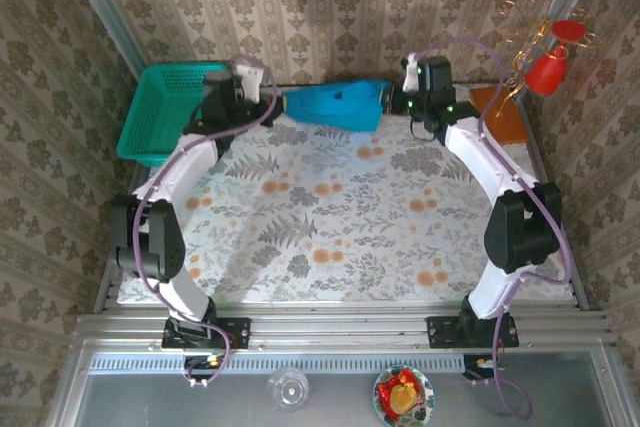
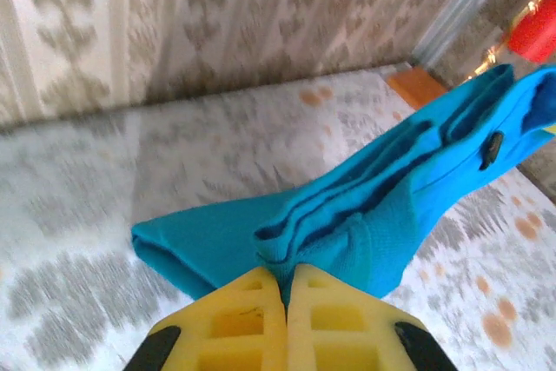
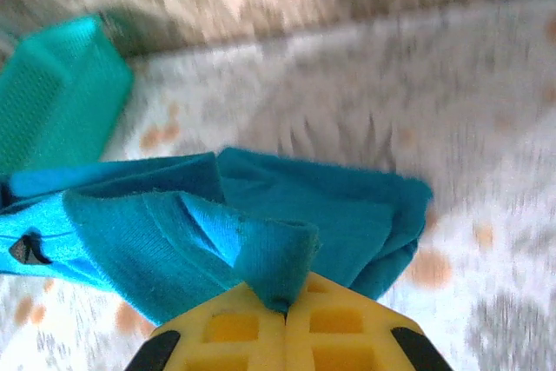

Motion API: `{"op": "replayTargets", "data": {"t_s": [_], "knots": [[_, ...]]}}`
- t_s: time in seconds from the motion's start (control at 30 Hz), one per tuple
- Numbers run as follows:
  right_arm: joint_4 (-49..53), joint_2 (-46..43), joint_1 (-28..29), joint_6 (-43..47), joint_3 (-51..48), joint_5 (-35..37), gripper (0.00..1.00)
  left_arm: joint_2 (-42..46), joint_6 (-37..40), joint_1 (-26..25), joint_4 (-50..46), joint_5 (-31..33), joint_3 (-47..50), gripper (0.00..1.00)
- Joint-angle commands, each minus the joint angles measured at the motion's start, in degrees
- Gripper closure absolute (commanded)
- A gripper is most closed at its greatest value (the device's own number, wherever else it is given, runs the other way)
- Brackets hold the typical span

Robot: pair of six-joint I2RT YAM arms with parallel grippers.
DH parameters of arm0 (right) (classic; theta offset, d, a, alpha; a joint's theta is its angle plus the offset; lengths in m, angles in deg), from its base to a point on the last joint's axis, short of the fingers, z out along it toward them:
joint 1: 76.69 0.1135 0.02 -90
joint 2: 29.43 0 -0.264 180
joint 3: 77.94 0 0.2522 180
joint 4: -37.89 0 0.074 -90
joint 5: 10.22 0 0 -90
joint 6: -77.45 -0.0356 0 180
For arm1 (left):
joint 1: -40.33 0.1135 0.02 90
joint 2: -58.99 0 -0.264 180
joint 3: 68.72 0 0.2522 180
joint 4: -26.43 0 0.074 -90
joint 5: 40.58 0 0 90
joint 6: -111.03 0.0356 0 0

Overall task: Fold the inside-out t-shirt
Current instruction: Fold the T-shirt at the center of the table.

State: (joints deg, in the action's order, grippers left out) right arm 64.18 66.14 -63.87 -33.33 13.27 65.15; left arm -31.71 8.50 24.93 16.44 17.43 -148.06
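The teal-blue t-shirt (image 1: 335, 105) hangs bunched and stretched between my two grippers at the far edge of the table. My left gripper (image 1: 268, 105) is shut on its left end; in the left wrist view the yellow fingers (image 2: 252, 314) pinch a fold of the t-shirt (image 2: 382, 206). On the shirt's right end my right gripper (image 1: 398, 99) is shut too. There the right wrist view has a corner of the t-shirt (image 3: 278, 258) clamped between the yellow fingers (image 3: 334, 327). The cloth sags toward the tabletop between both grips.
A turquoise-green mesh basket (image 1: 165, 112) stands at the far left corner, close to my left arm, and shows as a basket (image 3: 56, 102) in the right wrist view. An orange block (image 1: 497, 112) lies at the far right. Patterned walls enclose the floral table (image 1: 330, 227).
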Motion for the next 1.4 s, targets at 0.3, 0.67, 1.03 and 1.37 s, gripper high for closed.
{"op": "replayTargets", "data": {"t_s": [0.3,0.67,1.03,1.37], "knots": [[3.77,-30.35,13.28,-4.84,-34.37,4.42,1.00,35.62,-8.27,-9.40,0.29,5.57,35.51,1.00],[6.81,-46.43,24.71,-15.61,-45.70,9.45,1.00,51.10,-12.80,-15.80,-13.79,15.19,40.99,1.00],[9.88,-29.73,24.25,-11.04,-30.96,16.15,1.00,31.96,-4.45,-8.30,-15.39,11.14,29.19,1.00],[7.94,-15.46,18.32,-12.15,-23.18,11.32,1.00,14.78,0.73,-4.20,-16.16,4.42,17.42,1.00]]}}
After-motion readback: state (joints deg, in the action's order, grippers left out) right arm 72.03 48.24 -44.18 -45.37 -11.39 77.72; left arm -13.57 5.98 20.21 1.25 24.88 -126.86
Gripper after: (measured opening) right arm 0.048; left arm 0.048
